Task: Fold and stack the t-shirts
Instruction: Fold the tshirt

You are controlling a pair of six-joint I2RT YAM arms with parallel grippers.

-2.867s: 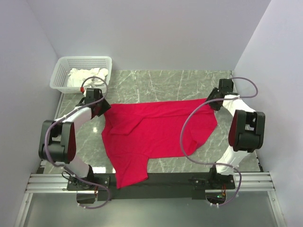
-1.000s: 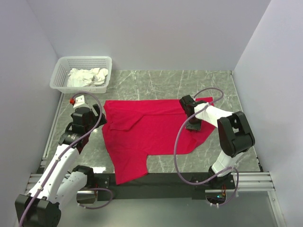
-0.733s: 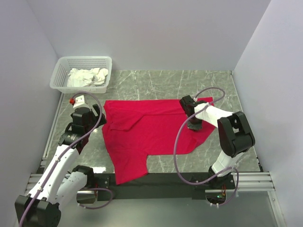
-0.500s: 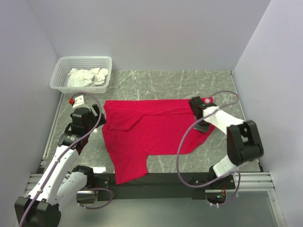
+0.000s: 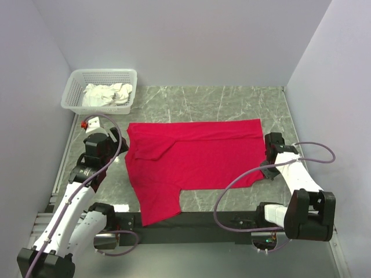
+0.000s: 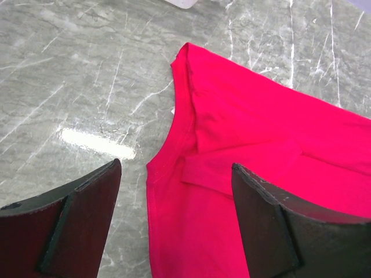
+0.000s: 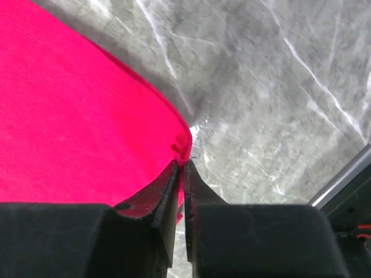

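A bright red t-shirt lies spread out on the grey marble table, one sleeve reaching toward the near edge. My right gripper is shut on the shirt's right hem; in the right wrist view the fingers pinch the red edge. My left gripper is open and empty just left of the shirt's collar; in the left wrist view its fingers straddle the neckline.
A white lattice basket with white cloth stands at the far left corner. The metal rail runs along the near edge. Walls close in left, right and behind.
My right gripper has pulled the shirt's right hem out to the right, and the folded-over part now lies flat. My left arm has moved up and aside.
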